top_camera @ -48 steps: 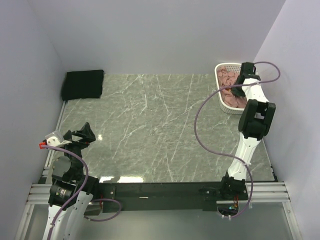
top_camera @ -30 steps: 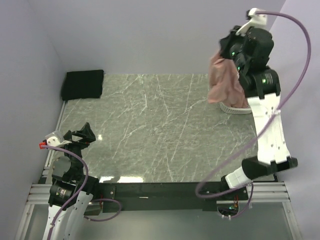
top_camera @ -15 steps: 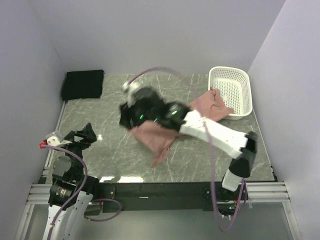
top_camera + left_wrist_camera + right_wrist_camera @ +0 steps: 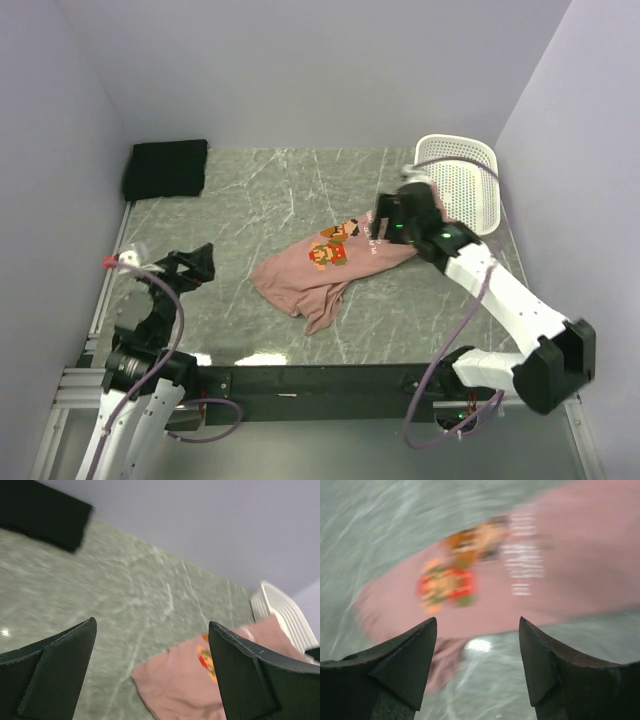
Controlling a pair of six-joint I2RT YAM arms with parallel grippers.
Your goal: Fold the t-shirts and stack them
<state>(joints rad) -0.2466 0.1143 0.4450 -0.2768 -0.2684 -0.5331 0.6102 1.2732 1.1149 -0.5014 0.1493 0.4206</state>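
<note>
A salmon-pink t-shirt (image 4: 318,272) lies crumpled on the marble table (image 4: 250,215) near its middle, cartoon print (image 4: 338,246) facing up. It also shows in the left wrist view (image 4: 192,682) and the right wrist view (image 4: 565,565). A black folded t-shirt (image 4: 165,168) rests in the far left corner (image 4: 42,512). My right gripper (image 4: 380,226) hovers over the pink shirt's right end, open, with nothing between its fingers (image 4: 477,620). My left gripper (image 4: 197,265) is open near the left front edge, apart from the pink shirt (image 4: 151,624).
A white mesh basket (image 4: 465,165) stands at the far right, just behind the right arm, and shows at the right edge of the left wrist view (image 4: 280,612). Grey walls close in the table at the back and both sides.
The right arm lifted the pink t-shirt out of the basket, swung it to mid-table, opened and let it drop, then drew back to the right. The left gripper shifted slightly to the right.
</note>
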